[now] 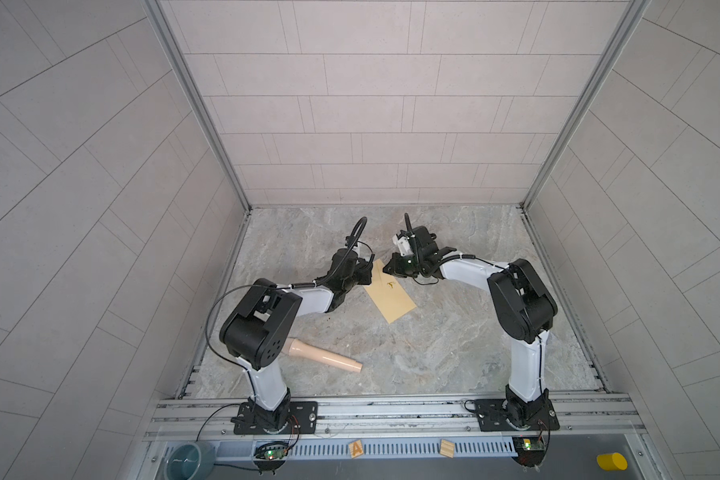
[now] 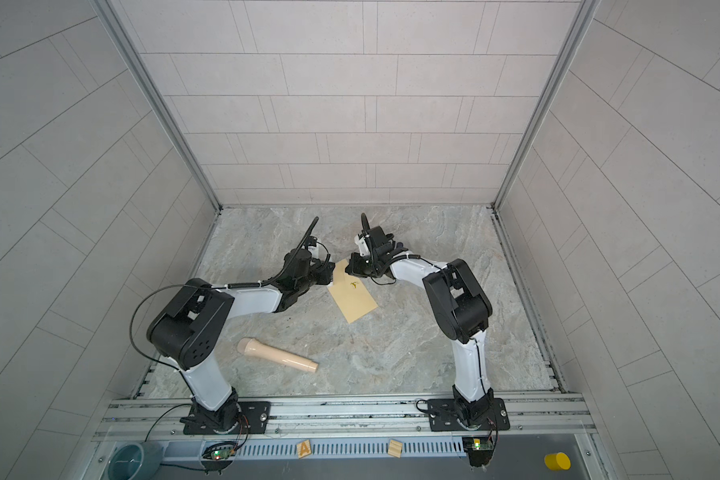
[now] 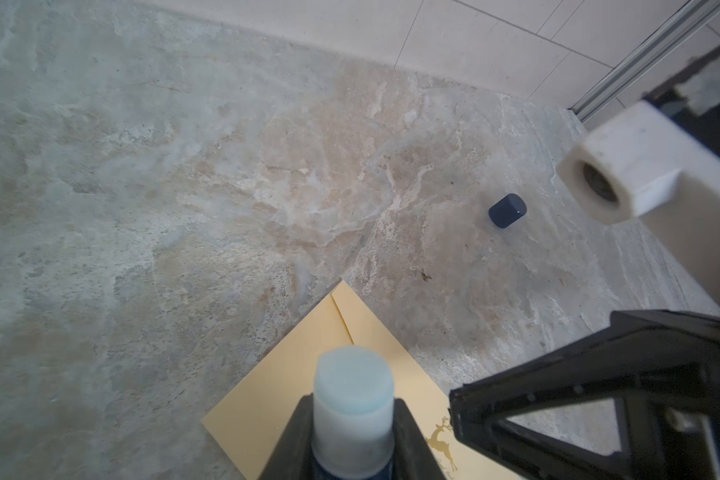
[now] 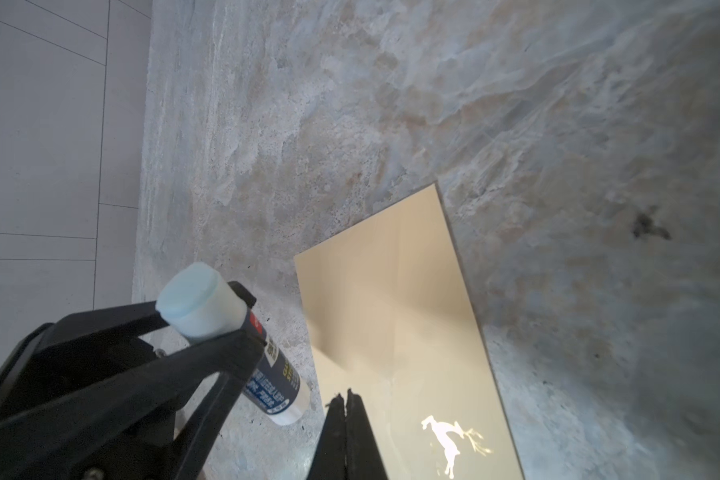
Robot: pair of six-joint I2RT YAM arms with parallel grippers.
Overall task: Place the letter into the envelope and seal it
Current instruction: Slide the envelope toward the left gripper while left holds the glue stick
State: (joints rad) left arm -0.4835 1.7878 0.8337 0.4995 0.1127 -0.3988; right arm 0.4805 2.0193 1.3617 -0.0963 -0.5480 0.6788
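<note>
The tan envelope (image 1: 391, 297) (image 2: 353, 297) lies flat on the marble table, its gold deer mark facing up. My left gripper (image 1: 364, 270) (image 3: 352, 415) is shut on an uncapped glue stick (image 3: 352, 399) (image 4: 208, 305). The stick's pale blue tip hangs over the envelope's (image 3: 291, 386) far end. My right gripper (image 1: 387, 268) (image 4: 345, 395) is shut and empty. Its tips are at the envelope's (image 4: 399, 316) edge beside the deer mark; I cannot tell whether they touch it. The letter is out of view.
The glue stick's dark blue cap (image 3: 507, 210) lies on the table beyond the envelope. A beige tapered tube (image 1: 325, 357) (image 2: 277, 354) lies at the front left. In the front tray are a bowl (image 1: 190, 457), two wooden blocks (image 1: 356, 449) and a yellow cylinder (image 1: 611, 461).
</note>
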